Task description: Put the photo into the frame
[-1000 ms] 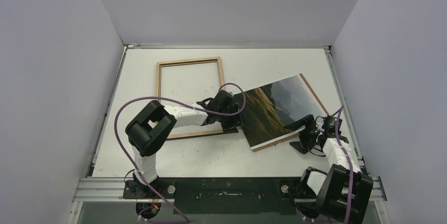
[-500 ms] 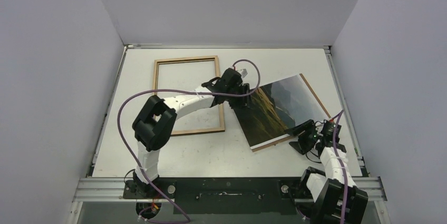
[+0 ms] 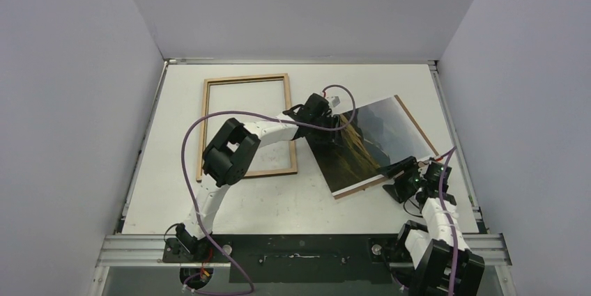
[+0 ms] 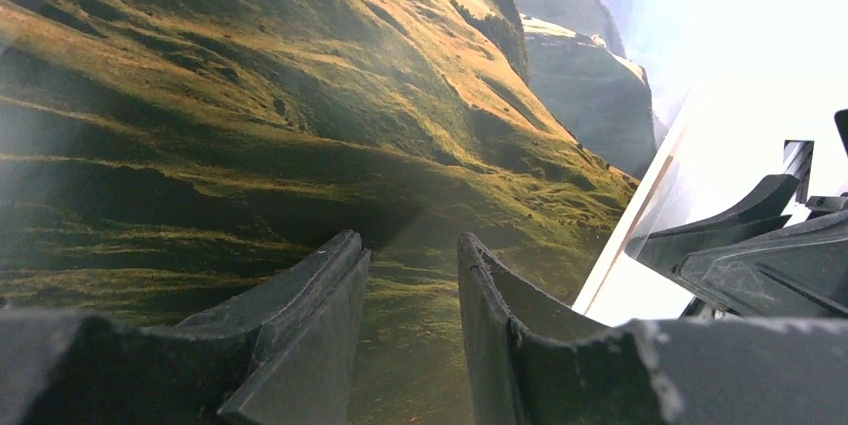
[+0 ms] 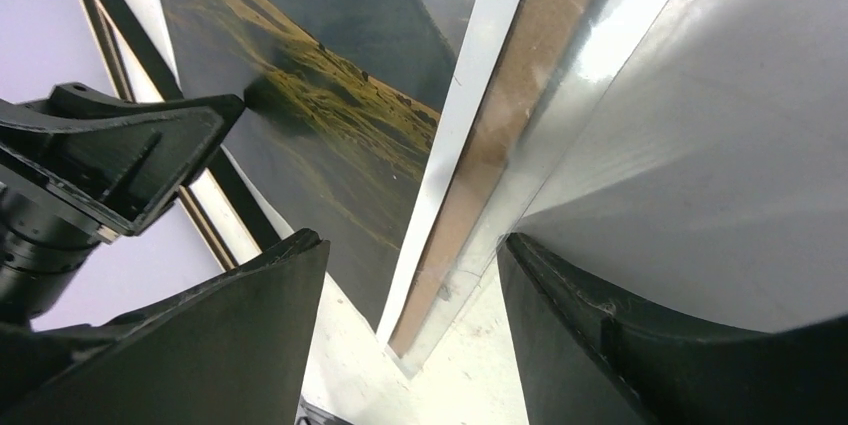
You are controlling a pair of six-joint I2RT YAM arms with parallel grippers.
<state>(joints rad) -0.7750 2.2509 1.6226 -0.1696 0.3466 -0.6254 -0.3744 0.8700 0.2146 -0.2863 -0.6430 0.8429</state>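
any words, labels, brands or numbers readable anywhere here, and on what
None: no text can be read in any view.
The photo: only hills and mountains, no caption on its white border.
The frame: bare wood rim, no label.
The brown backing board under the photo: plain.

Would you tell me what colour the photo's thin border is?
White. The border of the photo shows best in the right wrist view.
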